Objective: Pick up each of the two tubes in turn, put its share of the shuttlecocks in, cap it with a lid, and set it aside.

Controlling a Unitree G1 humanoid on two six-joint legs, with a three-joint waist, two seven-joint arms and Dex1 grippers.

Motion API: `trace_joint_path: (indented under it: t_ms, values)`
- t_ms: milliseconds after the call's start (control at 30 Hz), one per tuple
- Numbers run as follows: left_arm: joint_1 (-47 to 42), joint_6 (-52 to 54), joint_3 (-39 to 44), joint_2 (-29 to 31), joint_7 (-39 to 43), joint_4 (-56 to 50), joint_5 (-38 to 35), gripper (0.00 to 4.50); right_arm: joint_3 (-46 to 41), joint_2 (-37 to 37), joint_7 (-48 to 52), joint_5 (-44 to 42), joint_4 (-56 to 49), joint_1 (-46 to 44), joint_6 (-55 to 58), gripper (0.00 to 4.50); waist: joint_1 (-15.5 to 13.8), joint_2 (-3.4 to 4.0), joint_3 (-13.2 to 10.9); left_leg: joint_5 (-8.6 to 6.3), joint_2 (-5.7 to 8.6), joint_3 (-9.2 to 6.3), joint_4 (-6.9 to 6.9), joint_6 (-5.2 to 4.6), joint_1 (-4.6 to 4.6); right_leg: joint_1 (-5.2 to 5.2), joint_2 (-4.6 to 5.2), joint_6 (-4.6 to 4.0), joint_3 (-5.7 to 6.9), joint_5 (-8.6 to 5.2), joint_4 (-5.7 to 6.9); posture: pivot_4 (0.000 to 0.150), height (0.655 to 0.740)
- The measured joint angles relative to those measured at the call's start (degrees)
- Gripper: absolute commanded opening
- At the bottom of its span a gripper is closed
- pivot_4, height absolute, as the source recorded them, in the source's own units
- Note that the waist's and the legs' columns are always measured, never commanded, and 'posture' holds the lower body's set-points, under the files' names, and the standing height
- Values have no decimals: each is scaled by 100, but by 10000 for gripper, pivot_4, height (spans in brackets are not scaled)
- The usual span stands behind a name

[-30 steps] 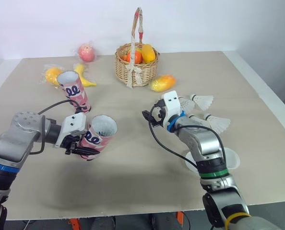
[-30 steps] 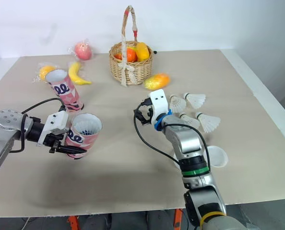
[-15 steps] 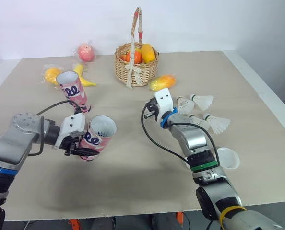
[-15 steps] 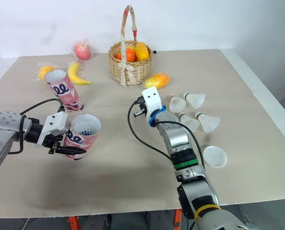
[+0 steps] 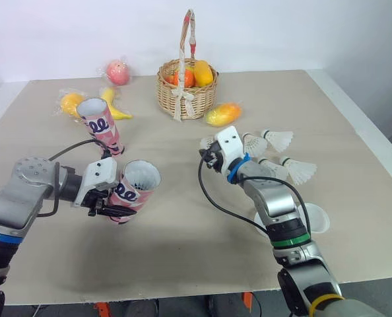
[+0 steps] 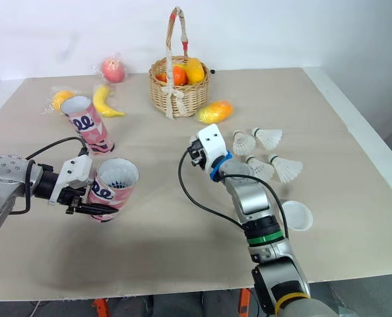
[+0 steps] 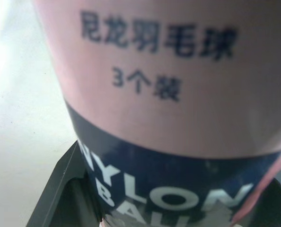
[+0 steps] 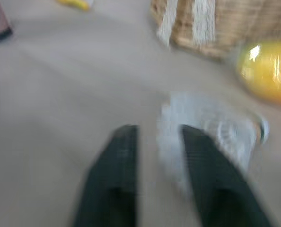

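Observation:
My left gripper (image 5: 109, 200) is shut on a pink patterned tube (image 5: 134, 186), holding it tilted just above the table with its open mouth up and to the right. Its printed label (image 7: 154, 71) is in the left wrist view. A second pink tube (image 5: 101, 125) stands farther back on the left. My right gripper (image 5: 208, 153) is open with a narrow gap, low over mid-table. A white shuttlecock (image 8: 204, 135) lies at its fingertips, beside one finger (image 8: 204, 175). Several more shuttlecocks (image 5: 280, 140) lie to its right. A white lid (image 5: 317, 218) lies near the right forearm.
A wicker basket (image 5: 187, 92) of fruit stands at the back centre, with a wrapped mango (image 5: 224, 113) in front of it. A banana (image 5: 115, 105), an orange fruit (image 5: 72, 102) and a peach (image 5: 119, 72) lie at the back left.
My right gripper has turned a little but hardly shifted. The left gripper and its tube have hardly moved.

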State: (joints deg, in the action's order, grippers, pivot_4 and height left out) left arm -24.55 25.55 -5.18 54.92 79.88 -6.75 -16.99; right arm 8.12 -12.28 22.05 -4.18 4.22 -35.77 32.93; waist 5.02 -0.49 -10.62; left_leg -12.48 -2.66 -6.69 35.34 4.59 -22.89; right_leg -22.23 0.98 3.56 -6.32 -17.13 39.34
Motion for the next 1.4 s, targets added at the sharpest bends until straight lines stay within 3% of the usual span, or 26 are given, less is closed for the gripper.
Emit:
trace_joint_path:
  t_ms: [33, 600, 1000, 1067, 1133, 1267, 1400]
  values:
    - [-1, 7, -1, 0, 0, 0, 1, 26737, 1, -31, 28, -9, -144, 51, 105, 35749, -1, 0, 0, 0, 0, 0, 0, 0, 0, 0, 0, 0, 0, 0, 0, 1500, 7400]
    - [-96, 68, -75, -4, 34, 55, 5, 26737, -401, -417, 27, -8, 323, -310, 161, 35749, 0, 0, 0, 0, 1, 0, 1, 0, -1, 0, 0, 0, 0, 0, 0, 1500, 7400]
    - [-121, 122, -94, -9, 20, 52, 2, 26737, -322, 21, -472, 199, 1137, -780, 17, 35749, 8, 0, 0, 1, 1, 0, 2, 1, -2, 0, 0, 1, 0, 2, 0, 1500, 7400]
    - [-120, 127, -92, -7, 20, 50, 0, 26737, -385, 53, -610, 227, 1281, -859, -16, 30624, 8, 0, 0, 1, 1, 0, 2, 1, -2, 0, 0, 1, 0, 2, 0, 1500, 7400]
    - [-118, 170, -89, -8, 10, 39, -5, 26737, -424, 145, -802, 266, 1521, -986, -53, 22359, 13, 1, 0, 1, 1, 0, 2, 1, -2, 0, 1, 0, 0, 2, 0, 1500, 7400]
    - [-102, 222, -83, -7, -51, 2, -45, 26737, -441, 393, -990, 270, 1667, -1067, -98, 2176, 13, 1, -1, 1, 1, -1, 2, 1, -2, 0, 2, 1, 0, 2, 0, 1500, 7400]
    - [-98, 231, -83, -6, -68, 0, -58, 26737, -436, 465, -950, 232, 1658, -1060, -111, 1018, 13, 1, -1, 1, 2, -1, 2, 1, -3, 1, 2, 1, 0, 2, 0, 1500, 7400]
